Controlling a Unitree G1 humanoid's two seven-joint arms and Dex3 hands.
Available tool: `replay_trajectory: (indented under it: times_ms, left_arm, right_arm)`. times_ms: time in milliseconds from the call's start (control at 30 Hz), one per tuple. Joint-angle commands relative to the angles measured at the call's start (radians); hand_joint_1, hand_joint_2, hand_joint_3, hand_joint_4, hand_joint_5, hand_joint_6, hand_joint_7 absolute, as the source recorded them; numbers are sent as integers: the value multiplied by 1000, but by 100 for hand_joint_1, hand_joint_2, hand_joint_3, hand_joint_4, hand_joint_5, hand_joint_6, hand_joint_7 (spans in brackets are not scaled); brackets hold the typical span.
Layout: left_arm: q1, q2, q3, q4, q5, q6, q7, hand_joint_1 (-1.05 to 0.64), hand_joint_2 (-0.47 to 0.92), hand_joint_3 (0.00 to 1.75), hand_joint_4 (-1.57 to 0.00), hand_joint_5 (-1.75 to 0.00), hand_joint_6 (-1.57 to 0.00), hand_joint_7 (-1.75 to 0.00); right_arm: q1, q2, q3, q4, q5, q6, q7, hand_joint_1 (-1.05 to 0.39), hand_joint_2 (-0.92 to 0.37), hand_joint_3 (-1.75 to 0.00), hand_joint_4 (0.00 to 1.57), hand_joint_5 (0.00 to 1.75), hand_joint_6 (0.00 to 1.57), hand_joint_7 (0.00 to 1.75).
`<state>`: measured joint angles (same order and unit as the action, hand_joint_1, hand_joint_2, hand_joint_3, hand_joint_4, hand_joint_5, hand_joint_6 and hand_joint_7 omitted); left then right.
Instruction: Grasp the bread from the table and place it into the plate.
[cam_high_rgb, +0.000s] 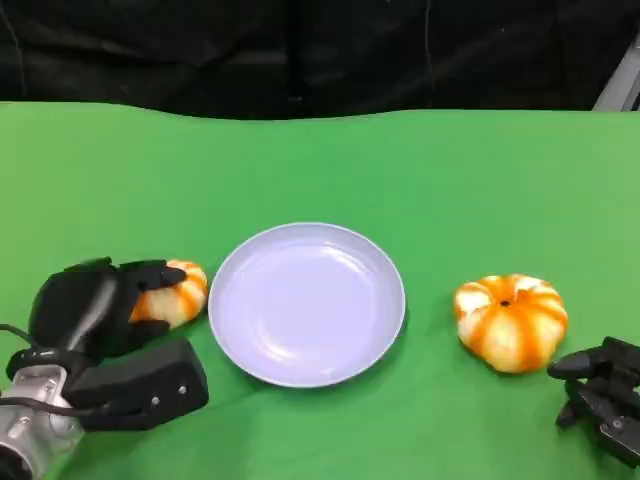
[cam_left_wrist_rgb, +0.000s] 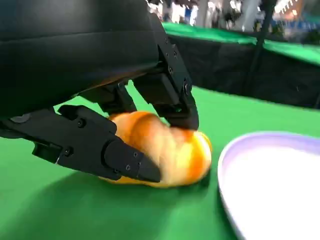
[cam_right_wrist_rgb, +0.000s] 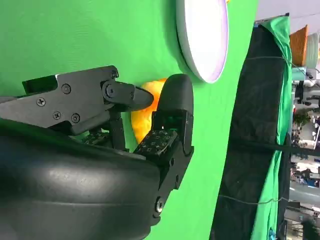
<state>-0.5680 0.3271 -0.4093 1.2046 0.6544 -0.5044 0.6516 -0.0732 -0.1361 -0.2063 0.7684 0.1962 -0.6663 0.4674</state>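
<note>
1. Down at the lower left of the head view, the left hand (cam_high_rgb: 110, 300) is wrapped around the small orange-and-cream striped bread roll (cam_high_rgb: 175, 293), black fingers curled over its near side.
2. The left wrist view makes it plain: fingers (cam_left_wrist_rgb: 172, 95) press on top of the bread roll (cam_left_wrist_rgb: 170, 150) and a thumb-side finger sits against its front, the hand still closing on the roll between them.
3. The roll is on the green-covered counter (cam_high_rgb: 320, 160); its underside meets the cloth in the left wrist view, though how firmly I cannot tell.
4. Just beside it, to the right in the head view, lies the round pale lilac plate (cam_high_rgb: 307, 303), shallow, nothing in it. Roll and plate rim are very near; whether they touch I cannot tell.
5. Across the plate sits a larger orange-and-white pumpkin-shaped bun (cam_high_rgb: 511, 321), resting on the counter, apart from the plate.
6. The right hand (cam_high_rgb: 600, 395) is low at the lower right, just beside that bun, holding nothing.
7. In the right wrist view its fingers (cam_right_wrist_rgb: 172, 110) are partly curled with a gap between them, the bun (cam_right_wrist_rgb: 147, 112) peeking out beyond, untouched as far as I can see.
8. Black cloth hangs behind the counter's far edge.
</note>
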Motion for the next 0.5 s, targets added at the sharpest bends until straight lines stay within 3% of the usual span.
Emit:
replay_trajectory:
  times_ms: [33,167,500]
  left_arm:
    - [7,-5,22,15,-25,28,26,-11,92,5,-57,-174,-62,-147]
    - [6,-8,21,15,-25,36,33,-11,92,6,-56,-175,-55,-157]
    - [15,-18,45,7,-42,43,113,-8,91,6,-54,-175,-51,-162]
  right_arm:
    - [-8,-17,-6,13,8,-10,2,-4,-92,-44,66,145,82,82]
    - [-9,-18,-5,16,2,-14,-6,-5,-92,-43,66,145,83,82]
    - [-11,-16,-5,15,7,-9,-2,-3,-92,-43,67,146,83,82]
